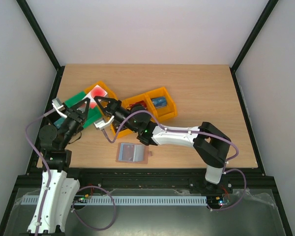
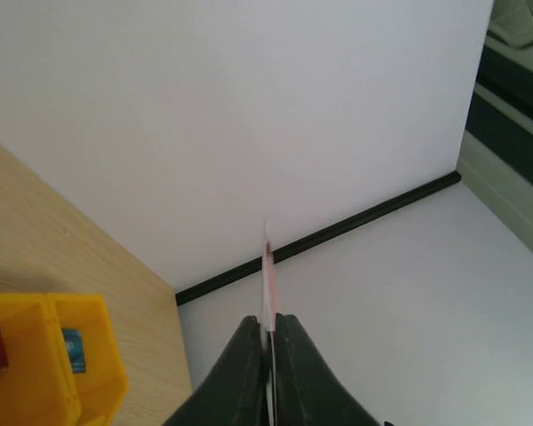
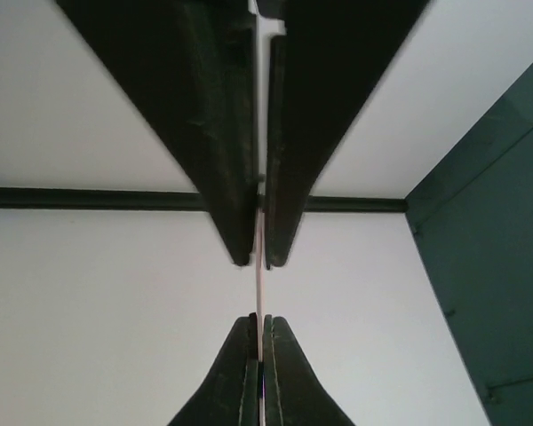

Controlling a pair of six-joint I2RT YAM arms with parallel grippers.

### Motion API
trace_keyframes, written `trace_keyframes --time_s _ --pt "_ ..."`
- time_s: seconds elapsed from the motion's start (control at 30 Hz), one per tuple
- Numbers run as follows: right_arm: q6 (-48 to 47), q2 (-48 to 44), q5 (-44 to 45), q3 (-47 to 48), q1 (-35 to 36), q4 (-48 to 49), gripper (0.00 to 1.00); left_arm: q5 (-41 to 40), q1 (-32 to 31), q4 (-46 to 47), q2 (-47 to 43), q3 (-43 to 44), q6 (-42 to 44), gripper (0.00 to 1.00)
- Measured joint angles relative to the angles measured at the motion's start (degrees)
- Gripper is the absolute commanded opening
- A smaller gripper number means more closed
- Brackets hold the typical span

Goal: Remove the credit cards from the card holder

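We see left pincer (image 2: 266, 321) opening to let go and right pincer (image 3: 258, 324) clamped on one card (image 3: 259, 284), which is edge-on and held in the air, tips facing. Holder (image 1: 132, 152) lies open on tabletop (image 1: 201, 98), toward the near edge from both pincers, long axis left-right, right pincer nearer. We read no writing; blue label in bin (image 1: 170, 112) too small

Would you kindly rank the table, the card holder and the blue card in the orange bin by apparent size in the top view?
Largest: table
Next: card holder
Smallest: blue card, in the orange bin
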Motion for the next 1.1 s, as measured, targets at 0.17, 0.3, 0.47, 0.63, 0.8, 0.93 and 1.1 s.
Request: trace_keyframes --time_s 0.17,0.3,0.47,0.63,0.8,0.93,1.1 --pt "6.5 -1.3 6.6 0.8 0.2 -7.5 0.02 -2.5 0.5 -4.3 -2.2 -1.5 0.3 1.0" --pt "18.6 -5.0 8.6 6.2 -2.4 -28.9 0.01 -5.4 3.1 -9.2 -4.5 -4.8 -0.5 1.0" --pt "29.9 -10.9 8.2 8.7 -10.0 -48.7 0.02 -8.4 6.7 -15.1 -5.9 -9.1 -1.6 1.0" --pt "35.8 -9.5 6.6 8.7 -17.2 -60.0 0.02 -9.9 8.6 -19.4 -6.7 -12.8 -1.7 0.99" --pt "39.3 -5.5 2.9 8.6 -20.9 -64.9 0.01 -10.9 10.5 -22.0 -7.2 -14.4 -1.2 1.0" --pt "41.0 -5.2 -2.1 9.0 -20.5 -65.4 0.02 -11.2 12.9 -21.2 -7.5 -14.5 -0.8 0.99" --pt "42.4 -5.3 -6.7 10.1 -19.8 -65.2 0.02 -9.9 13.6 -17.5 -5.3 -14.4 1.4 1.0"
